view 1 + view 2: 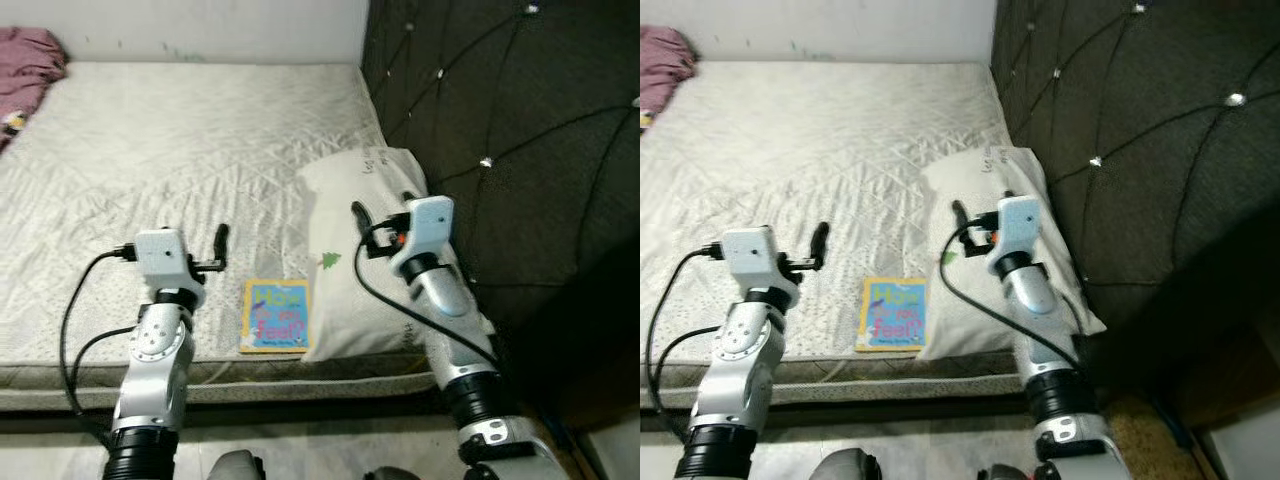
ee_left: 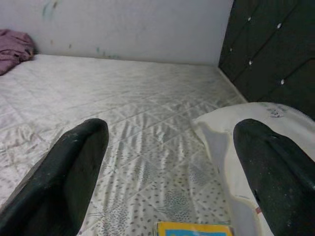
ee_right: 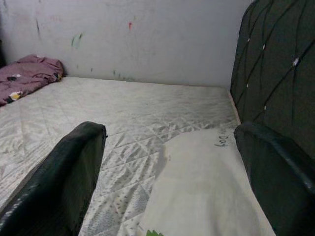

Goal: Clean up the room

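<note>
Arms: both raised over mattress near edge; left gripper (image 1: 222, 245) fingers spread, empty; right gripper (image 1: 357, 220) fingers spread, empty, above pillow
Mattress (image 1: 180, 150): white quilted, bare; dark tufted headboard (image 1: 520, 150) along its right edge
Pillow (image 1: 370, 250): white, at near right corner against headboard
Cloth (image 1: 25, 65): pink, crumpled, far left corner
Book (image 1: 276, 315): yellow and blue cover, flat at near edge, touching pillow's left side, between the grippers

Quilted white mattress (image 1: 180, 140) on a bed, pushed against a pale wall (image 3: 147, 39) flecked with paint marks — dark tufted headboard (image 1: 520, 130) studded with buttons along the right side, pale floor (image 1: 330, 450) below.
</note>
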Robot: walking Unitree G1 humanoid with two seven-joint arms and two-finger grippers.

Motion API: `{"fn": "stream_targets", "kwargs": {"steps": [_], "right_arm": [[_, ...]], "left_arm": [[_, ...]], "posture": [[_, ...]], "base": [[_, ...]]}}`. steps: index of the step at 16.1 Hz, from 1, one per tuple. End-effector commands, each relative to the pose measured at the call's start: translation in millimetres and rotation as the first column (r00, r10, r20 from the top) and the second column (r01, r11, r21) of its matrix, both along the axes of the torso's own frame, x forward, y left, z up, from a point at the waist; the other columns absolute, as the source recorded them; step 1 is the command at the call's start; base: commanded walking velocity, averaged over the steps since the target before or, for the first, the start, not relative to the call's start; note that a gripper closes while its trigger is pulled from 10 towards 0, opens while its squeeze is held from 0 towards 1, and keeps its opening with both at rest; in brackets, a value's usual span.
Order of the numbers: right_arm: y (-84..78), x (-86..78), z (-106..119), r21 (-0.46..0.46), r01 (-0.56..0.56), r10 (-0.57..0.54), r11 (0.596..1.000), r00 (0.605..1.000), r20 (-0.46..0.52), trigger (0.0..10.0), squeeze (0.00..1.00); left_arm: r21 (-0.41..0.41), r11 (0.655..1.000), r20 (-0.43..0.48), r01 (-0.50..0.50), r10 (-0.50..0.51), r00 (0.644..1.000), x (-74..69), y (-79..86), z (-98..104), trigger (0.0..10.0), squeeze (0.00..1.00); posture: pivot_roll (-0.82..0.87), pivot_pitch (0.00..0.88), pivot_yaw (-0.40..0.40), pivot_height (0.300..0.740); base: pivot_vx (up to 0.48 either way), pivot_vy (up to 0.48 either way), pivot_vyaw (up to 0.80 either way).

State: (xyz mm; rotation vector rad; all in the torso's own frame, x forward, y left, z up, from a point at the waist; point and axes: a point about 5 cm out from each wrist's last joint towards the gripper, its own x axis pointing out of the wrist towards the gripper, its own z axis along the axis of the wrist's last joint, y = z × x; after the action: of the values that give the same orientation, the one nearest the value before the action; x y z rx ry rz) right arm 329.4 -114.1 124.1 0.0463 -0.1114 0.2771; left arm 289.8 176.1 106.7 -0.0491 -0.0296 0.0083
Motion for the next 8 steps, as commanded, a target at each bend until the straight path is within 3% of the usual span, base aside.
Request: {"fn": "stream_targets", "kwargs": {"steps": [1, 8], "right_arm": [[5.6, 0.7, 0.2, 0.001, -0.008, 0.008, 1.0, 1.0, -0.005, 10.0, 0.0], [5.4, 1.8, -1.8, -0.015, -0.018, 0.018, 1.0, 1.0, -0.019, 10.0, 0.0]], "left_arm": [[-0.003, 1.0, -0.015, 0.004, -0.004, 1.0, 0.0, 2.4, -1.6, 10.0, 0.0], [-0.023, 1.0, -0.019, 0.016, -0.017, 1.0, 0.8, -1.9, -1.9, 10.0, 0.0]], "posture": [[-0.04, 0.0, -0.016, 0.74], [-0.04, 0.0, -0.026, 0.74]], "base": [[0.0, 0.48, 0.0], [0.0, 0.48, -0.06]]}}
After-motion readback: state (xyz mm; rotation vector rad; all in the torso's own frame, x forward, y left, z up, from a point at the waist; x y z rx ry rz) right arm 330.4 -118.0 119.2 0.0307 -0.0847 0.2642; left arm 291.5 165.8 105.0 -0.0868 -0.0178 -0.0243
